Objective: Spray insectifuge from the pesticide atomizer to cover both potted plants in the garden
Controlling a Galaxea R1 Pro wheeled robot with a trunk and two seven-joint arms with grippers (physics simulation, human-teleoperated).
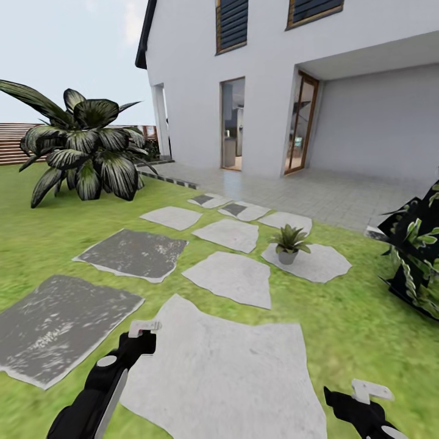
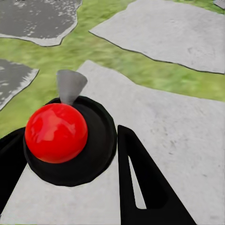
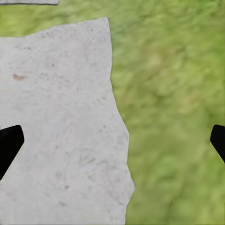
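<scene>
Potted plant (image 1: 288, 242): you have one in a grey pot at about 4 o'clock on a pale stepping stone (image 1: 317, 263) in the lawn (image 1: 341, 317), well apart from both arms. Your left gripper (image 1: 143, 336), at 7 o'clock, is clamped around a round black object with a red ball on top (image 2: 57, 133); I cannot tell whether that is the atomizer. Your right gripper (image 1: 366, 396), at 5 o'clock, holds its fingers (image 3: 9, 140) spread wide over grass and stone.
</scene>
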